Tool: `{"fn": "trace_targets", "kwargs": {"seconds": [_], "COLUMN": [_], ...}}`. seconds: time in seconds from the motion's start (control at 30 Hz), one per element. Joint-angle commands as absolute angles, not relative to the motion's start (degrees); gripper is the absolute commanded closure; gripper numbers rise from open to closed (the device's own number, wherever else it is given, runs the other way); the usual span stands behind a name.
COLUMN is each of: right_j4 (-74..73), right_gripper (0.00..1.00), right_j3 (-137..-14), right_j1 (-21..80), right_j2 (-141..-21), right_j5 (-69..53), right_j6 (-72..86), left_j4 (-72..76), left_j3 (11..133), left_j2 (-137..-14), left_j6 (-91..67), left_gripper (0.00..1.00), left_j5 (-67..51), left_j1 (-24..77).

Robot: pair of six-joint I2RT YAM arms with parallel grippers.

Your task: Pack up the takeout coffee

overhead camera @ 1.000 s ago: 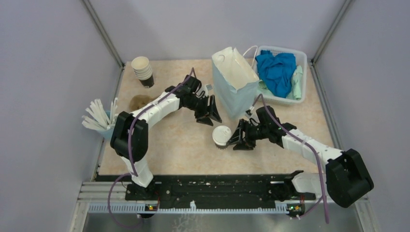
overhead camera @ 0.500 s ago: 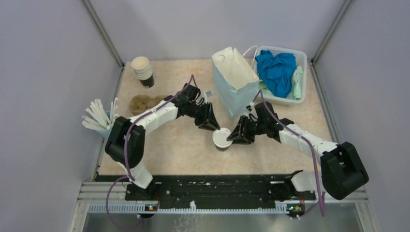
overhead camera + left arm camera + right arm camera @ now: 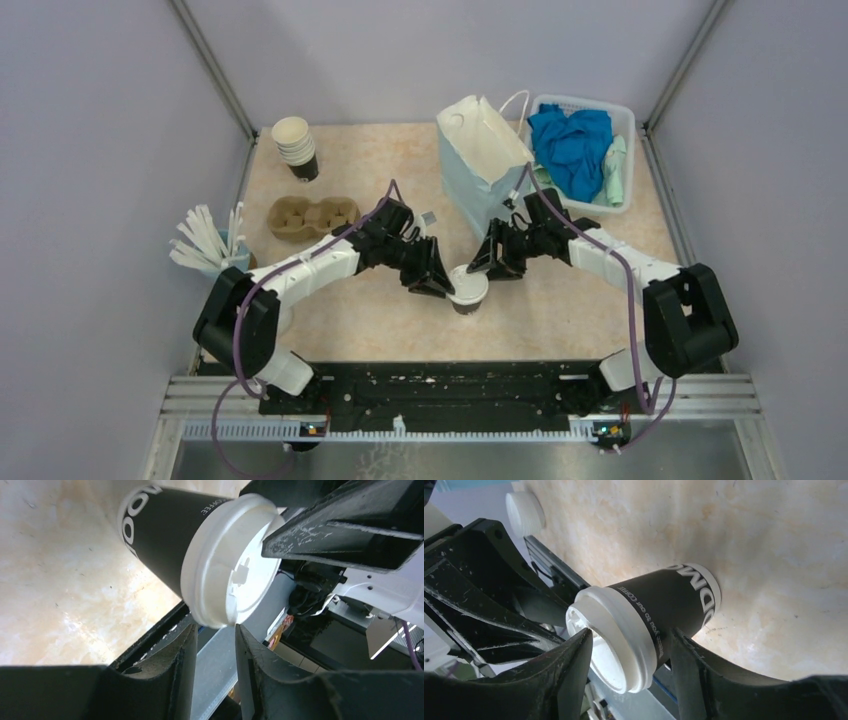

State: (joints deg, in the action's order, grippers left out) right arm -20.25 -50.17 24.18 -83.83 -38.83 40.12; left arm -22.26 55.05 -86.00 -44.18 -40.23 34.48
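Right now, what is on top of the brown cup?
A round white lid sits on the brown cup. It covers the opening, so whatever is inside cannot be seen.

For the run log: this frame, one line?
takeout coffee: upright, lidded | right gripper: half open, at lid | left gripper: slightly open, at lid | paper bag: upright behind

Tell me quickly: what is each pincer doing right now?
Left pincer: slightly open, holding nothing, tips right beside the lid.
Right pincer: about half open, tips at the coffee cup's lid.
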Motion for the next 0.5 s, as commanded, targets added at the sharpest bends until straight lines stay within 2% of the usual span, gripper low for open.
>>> {"fn": "trace_targets", "kwargs": {"seconds": [0.0, 0.1, 0.23, 0.27, 0.33, 0.4, 0.47], "right_j4": [-24.8, -25.8, -25.9, -25.6, -23.8, -21.7, -20.2], "right_gripper": [0.38, 0.31, 0.26, 0.26, 0.27, 0.33, 0.4], "right_j3": [-52.8, -51.3, -49.0, -48.2, -46.4, -44.7, -43.5], "right_j1": [23.1, 21.8, 21.5, 21.2, 20.7, 20.6, 20.6], "right_j2": [-82.3, -79.2, -75.3, -74.4, -73.1, -72.6, -72.8], "right_j5": [-37.3, -38.3, -39.3, -39.4, -39.8, -40.3, -41.5], "right_j6": [35.3, 35.1, 36.0, 36.7, 38.3, 39.8, 40.7], "left_j4": [-24.5, -26.8, -26.2, -25.7, -23.8, -20.5, -18.6], "left_j3": [56.2, 56.6, 54.9, 54.4, 53.4, 51.3, 50.0], "left_j2": [-83.4, -81.6, -78.5, -78.5, -79.1, -79.5, -79.4], "left_j6": [-44.2, -43.4, -43.9, -44.5, -46.7, -49.5, -51.0], "left_gripper": [0.57, 0.5, 0.37, 0.37, 0.4, 0.49, 0.52], "left_j5": [-39.0, -38.1, -38.2, -38.6, -40.2, -42.1, -42.4], "left_j1": [35.5, 34.8, 33.3, 33.2, 33.2, 33.3, 33.3]}}
